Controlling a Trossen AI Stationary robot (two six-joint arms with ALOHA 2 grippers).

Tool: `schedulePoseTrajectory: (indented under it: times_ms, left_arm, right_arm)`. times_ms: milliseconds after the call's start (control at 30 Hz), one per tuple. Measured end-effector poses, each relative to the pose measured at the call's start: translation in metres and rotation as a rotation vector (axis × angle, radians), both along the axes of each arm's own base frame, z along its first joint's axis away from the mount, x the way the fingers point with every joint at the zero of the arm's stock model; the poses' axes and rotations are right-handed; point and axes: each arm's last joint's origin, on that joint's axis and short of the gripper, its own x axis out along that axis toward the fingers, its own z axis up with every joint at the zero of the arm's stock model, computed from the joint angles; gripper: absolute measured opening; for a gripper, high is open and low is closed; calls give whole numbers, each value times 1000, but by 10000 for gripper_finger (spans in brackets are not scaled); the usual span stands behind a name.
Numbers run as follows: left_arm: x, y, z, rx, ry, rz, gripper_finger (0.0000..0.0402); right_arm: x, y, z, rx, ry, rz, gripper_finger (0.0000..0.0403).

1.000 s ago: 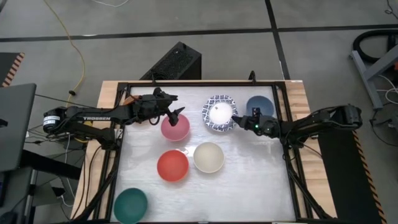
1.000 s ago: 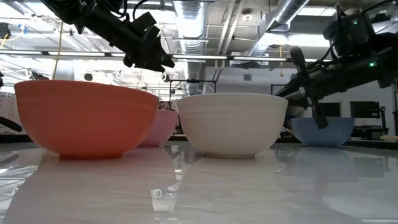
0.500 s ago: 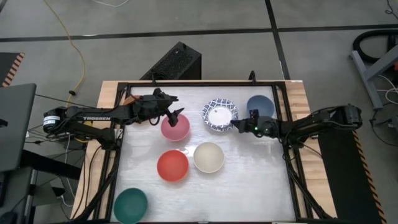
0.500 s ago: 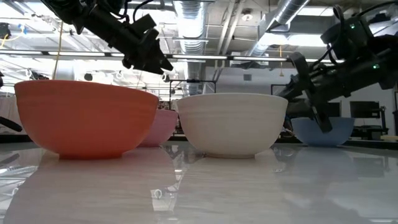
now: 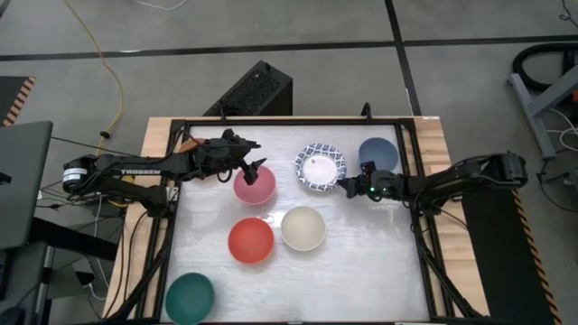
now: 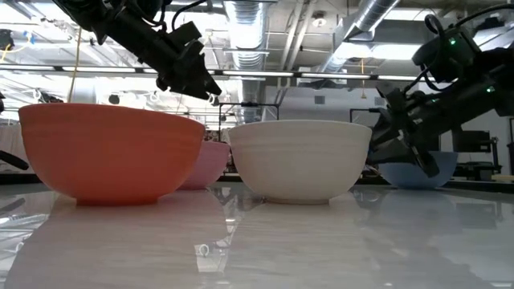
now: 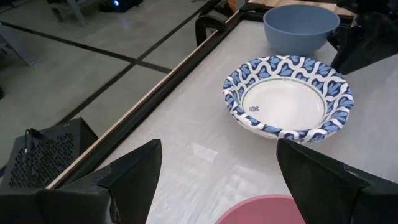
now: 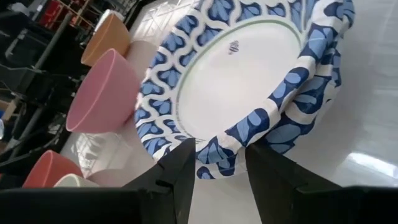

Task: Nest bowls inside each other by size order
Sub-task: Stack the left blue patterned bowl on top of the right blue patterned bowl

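Note:
A white bowl with a blue-patterned rim point(image 5: 320, 167) stands on the table at the far middle. My right gripper point(image 5: 344, 187) is at its near right rim and is part open around it. My left gripper point(image 5: 256, 168) hangs open and empty over the far rim of the pink bowl point(image 5: 255, 185). The blue bowl point(image 5: 377, 153) stands at the far right. The red bowl point(image 5: 250, 240) and the cream bowl point(image 5: 302, 228) stand mid-table. The dark green bowl point(image 5: 190, 298) stands at the near left. An orange bowl point(image 8: 104, 36) shows beyond the pink one. My right gripper point(image 8: 219, 171) has the patterned bowl's rim point(image 8: 217, 152) between its two fingers, at the side nearest the arm. The fingers come low from the table's right. One finger is inside the bowl and the other outside. The bowl's base seems to rest on the table.
A black frame point(image 5: 271, 122) runs around the white table top. The blue bowl is close behind my right arm. The near right part of the table point(image 5: 370, 280) holds no bowls. The red point(image 6: 108, 152) and cream point(image 6: 297, 160) bowls fill the low view's front.
My right gripper has gone down and a little toward the table's near edge, from above the patterned bowl's right side to its near right rim. The bowl has stayed in place.

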Motion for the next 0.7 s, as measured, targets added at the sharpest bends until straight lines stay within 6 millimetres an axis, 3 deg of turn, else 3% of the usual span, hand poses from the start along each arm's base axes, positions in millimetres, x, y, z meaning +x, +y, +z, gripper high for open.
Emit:
schedulePoseTrajectory:
  times_ms: [367,700]
  left_arm:
    - [0,-1,-2,-33,12,-30,308]
    - [0,-1,-2,-38,10,-40,308]
  right_arm:
    - [-6,1,10,-25,-22,36,164]
    - [-16,3,3,3,104,62,164]
